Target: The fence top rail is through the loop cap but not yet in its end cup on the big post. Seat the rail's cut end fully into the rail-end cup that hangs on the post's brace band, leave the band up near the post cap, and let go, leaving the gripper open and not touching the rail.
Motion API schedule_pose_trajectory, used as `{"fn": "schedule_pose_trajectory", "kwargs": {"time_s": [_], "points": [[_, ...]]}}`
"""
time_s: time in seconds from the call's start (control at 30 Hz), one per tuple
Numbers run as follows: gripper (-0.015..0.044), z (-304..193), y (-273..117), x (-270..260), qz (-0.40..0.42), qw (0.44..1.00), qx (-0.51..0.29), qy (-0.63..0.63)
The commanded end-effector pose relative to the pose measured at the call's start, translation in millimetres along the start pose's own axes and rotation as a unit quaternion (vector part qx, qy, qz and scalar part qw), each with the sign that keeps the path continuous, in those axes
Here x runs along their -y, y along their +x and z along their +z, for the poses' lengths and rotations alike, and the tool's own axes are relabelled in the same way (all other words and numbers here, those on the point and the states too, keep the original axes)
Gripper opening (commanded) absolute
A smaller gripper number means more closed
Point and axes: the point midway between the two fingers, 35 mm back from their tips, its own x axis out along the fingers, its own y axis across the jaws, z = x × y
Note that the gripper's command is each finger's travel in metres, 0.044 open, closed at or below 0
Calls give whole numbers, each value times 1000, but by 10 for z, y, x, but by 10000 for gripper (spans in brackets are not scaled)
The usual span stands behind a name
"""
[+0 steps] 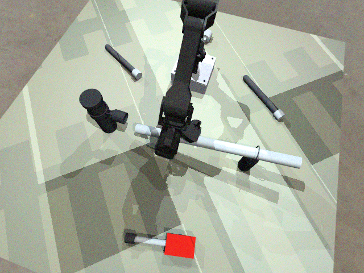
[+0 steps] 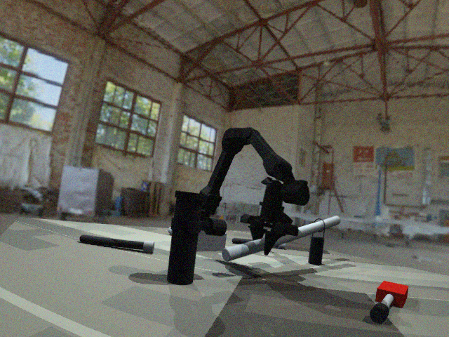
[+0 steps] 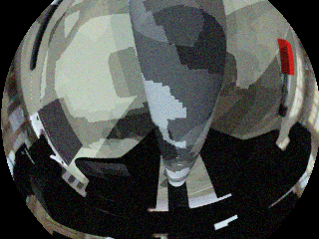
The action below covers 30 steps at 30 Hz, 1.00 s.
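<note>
The white rail [image 1: 226, 147] [image 2: 311, 229] [image 3: 179, 75] runs through the thin loop [image 1: 259, 151] on the short black post [image 1: 244, 164] [image 2: 316, 250] and slopes down toward the big post. My gripper [image 1: 180, 139] [image 2: 262, 243] [image 3: 175, 127] is shut on the rail near its low end, which is off the table. The big black post [image 1: 108, 125] [image 2: 181, 257] stands upright. Its rail-end cup [image 1: 119, 116] [image 2: 216, 227] is up near the post cap [image 1: 91, 98] and faces the rail. The rail's cut end is outside the cup, lower than it, with a gap between them.
A mallet with a red head [image 1: 180, 245] [image 2: 392, 293] [image 3: 286, 57] lies in front. Two dark rods with pale ends lie behind, one on the left [image 1: 120, 58] [image 2: 112, 242] and one on the right [image 1: 261, 94]. A white box [image 1: 198, 85] [image 2: 214, 242] sits behind the gripper, partly under the arm.
</note>
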Motion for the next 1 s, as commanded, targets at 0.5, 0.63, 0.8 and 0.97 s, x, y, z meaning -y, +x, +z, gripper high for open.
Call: {"fn": "schedule_pose_trajectory", "kwargs": {"time_s": [0.5, 0.63, 0.8, 0.97], "points": [[0, -66, -421, 5, -10, 998, -63, -1], [0, -66, -422, 5, -10, 998, -63, -1], [0, -73, -438, 8, -10, 998, -63, -1], [0, -83, -463, 14, -10, 998, -63, -1]]}}
